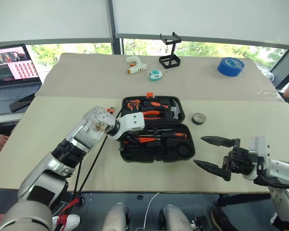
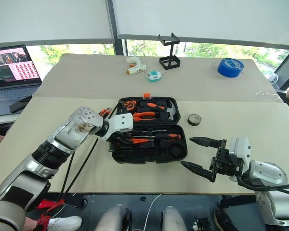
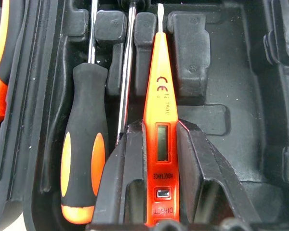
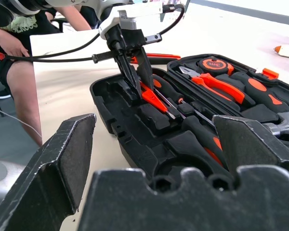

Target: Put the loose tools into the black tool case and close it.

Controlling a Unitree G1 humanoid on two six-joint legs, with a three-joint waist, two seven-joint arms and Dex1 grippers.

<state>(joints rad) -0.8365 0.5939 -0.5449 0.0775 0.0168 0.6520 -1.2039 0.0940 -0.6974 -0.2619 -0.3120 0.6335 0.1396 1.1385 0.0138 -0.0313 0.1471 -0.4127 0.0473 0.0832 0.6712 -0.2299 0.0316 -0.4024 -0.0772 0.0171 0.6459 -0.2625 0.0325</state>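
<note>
Fingers of the left gripper clamped on slim all-orange screwdriver, light, rigid, smooth-sided, best pinched mid-handle, held over its slot in the open black tool case; right gripper spread, empty.

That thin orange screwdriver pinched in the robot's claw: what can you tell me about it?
The slim all-orange screwdriver looks like translucent plastic with a small grey window, printed markings and a short flat metal tip. The left gripper is shut on its rear end, one black finger on each side. It lies tilted over the moulded slots of the open black plastic tool case, beside a black-and-orange-handled screwdriver. Whether it touches the case I cannot tell.
</note>
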